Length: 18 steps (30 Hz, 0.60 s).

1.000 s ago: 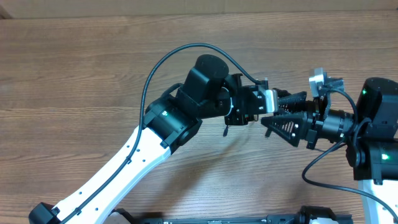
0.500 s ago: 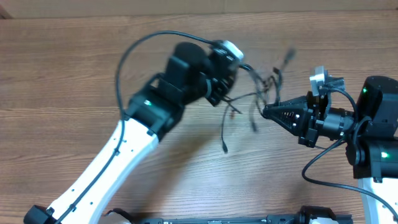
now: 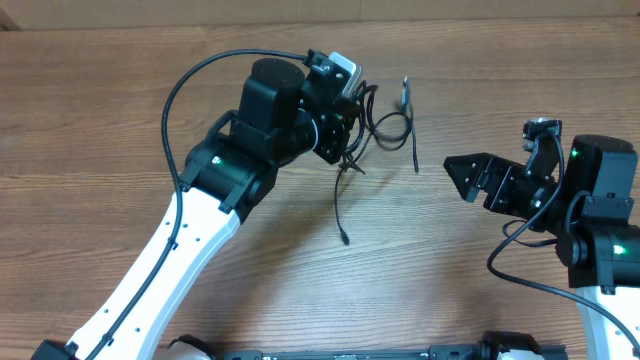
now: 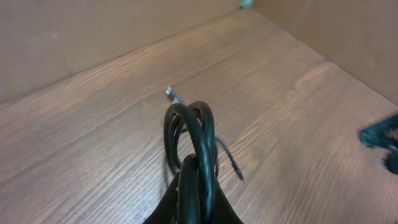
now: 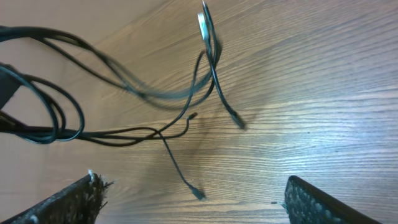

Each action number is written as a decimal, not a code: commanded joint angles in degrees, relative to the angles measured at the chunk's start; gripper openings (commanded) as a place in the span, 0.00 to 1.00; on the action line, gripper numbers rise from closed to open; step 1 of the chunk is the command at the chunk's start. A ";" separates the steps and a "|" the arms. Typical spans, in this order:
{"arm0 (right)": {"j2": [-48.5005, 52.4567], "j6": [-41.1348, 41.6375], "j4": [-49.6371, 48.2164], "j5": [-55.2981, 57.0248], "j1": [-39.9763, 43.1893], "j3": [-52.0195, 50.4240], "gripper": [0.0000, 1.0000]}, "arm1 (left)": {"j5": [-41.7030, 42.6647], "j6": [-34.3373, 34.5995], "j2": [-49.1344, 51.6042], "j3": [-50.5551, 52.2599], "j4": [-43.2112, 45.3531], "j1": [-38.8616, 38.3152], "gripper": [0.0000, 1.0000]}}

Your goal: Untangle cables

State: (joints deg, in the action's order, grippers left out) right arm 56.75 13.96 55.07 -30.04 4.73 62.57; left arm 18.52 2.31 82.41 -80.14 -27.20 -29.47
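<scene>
Cables [image 4: 195, 134]: hanging as a looped bundle from the tips of the left gripper [image 3: 348, 128] and trailing ahead of and below it toward the table [image 3: 150, 100]. They are lying well ahead of the right gripper [image 3: 458, 178] and touching neither of its fingers.
Left gripper state: clamping narrow on the cables, with the loop standing directly in front of its fingertips.
Right gripper state: standing wide and gripping nothing, with strands crossing the space ahead of its spread fingers.
Tangle condition: several strands are crossing one another ahead of the right gripper, so the separation is judged unfinished.
Risk, slipping: one pinch is carrying the whole bundle, so a sideways tug from the right gripper could be pulling the loop out of the left fingertips.
Risk, tightening: closing on a crossing point rather than a free end, then drawing away from the left gripper, could be cinching the knot instead of opening it.
Risk, missed grasp: the strands are far thinner than the fingers and some are showing blurred, probably swinging, so the jaws could be closing on air or on two strands at once.
Risk, snagging: the silver plug [image 5: 204, 20], dangling beyond the right gripper, could be catching in a loop while a strand is being drawn through.
</scene>
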 commanded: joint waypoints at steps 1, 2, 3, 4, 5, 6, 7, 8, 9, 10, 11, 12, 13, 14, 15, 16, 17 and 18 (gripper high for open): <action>-0.74 -1.84 -0.66 -4.61 -0.17 0.83 0.93 | 7.72 -4.07 -2.95 -0.68 0.26 0.20 0.04; -0.74 -5.97 -0.96 -9.16 -0.17 0.83 0.93 | 10.21 -4.09 -2.95 -0.68 0.48 0.20 0.04; -0.74 -9.97 -1.11 -14.14 -0.17 0.83 0.93 | 13.53 -4.28 -2.95 -0.68 0.81 0.20 0.04; -0.74 -15.65 -1.09 -20.26 -0.17 0.83 0.93 | 16.33 -5.49 -2.95 -0.68 0.92 0.20 0.04; -0.74 -22.97 -0.85 -27.28 -0.17 0.83 0.93 | 23.78 -8.72 -2.95 -0.68 0.92 0.20 0.04; -0.74 -26.51 -0.83 -29.79 -0.17 0.83 0.93 | 26.51 -9.60 -2.95 -0.68 0.90 0.20 0.04; -0.74 -29.35 -0.87 -31.26 -0.17 0.83 0.93 | 30.21 -10.56 -2.95 -0.68 0.94 0.20 0.04; -0.74 -30.21 -0.92 -31.41 -0.17 0.83 0.93 | 31.47 -10.71 -2.95 -0.68 1.09 0.20 0.04; -0.74 -30.62 -0.92 -31.36 -0.17 0.83 0.93 | 33.09 -10.69 -2.95 -0.68 1.44 0.20 0.04; -0.74 -30.88 -0.92 -31.39 -0.17 0.83 0.93 | 34.29 -10.67 -2.95 -0.68 1.81 0.20 0.04; -0.74 -30.99 -1.18 -31.80 -0.17 0.83 0.93 | 35.65 -10.69 -2.95 -0.68 2.16 0.20 0.04; -0.74 -30.99 -1.38 -32.54 -0.17 0.83 0.93 | 36.33 -10.64 -2.95 -0.68 2.43 0.17 0.04; -0.74 -30.99 -1.66 -34.10 -0.17 0.83 0.93 | 36.44 -10.64 -2.93 -0.68 2.45 0.15 0.04; -0.74 -30.99 -2.08 -36.83 -0.17 0.83 0.93 | 36.61 -10.60 -2.93 -0.68 2.54 0.13 0.04; -0.74 -30.97 -2.47 -39.04 -0.17 0.83 0.93 | 36.61 -10.40 -2.93 -0.68 2.71 -0.31 0.04; -0.74 -30.97 -2.49 -39.50 -0.17 0.83 0.93 | 36.54 -10.43 -2.93 -0.66 3.19 -1.03 0.04; -0.74 -30.95 -2.32 -39.54 -0.17 0.83 0.92 | 36.37 -10.45 -2.93 -0.66 3.87 -1.46 0.04; -0.74 -30.95 -2.01 -39.58 -0.17 0.83 0.92 | 34.03 -10.43 -2.93 -0.66 4.85 -2.19 0.04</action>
State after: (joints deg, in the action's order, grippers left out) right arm 56.73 -16.12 52.95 -66.83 4.73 62.57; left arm 52.62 -7.49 80.99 -80.14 -24.01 -30.09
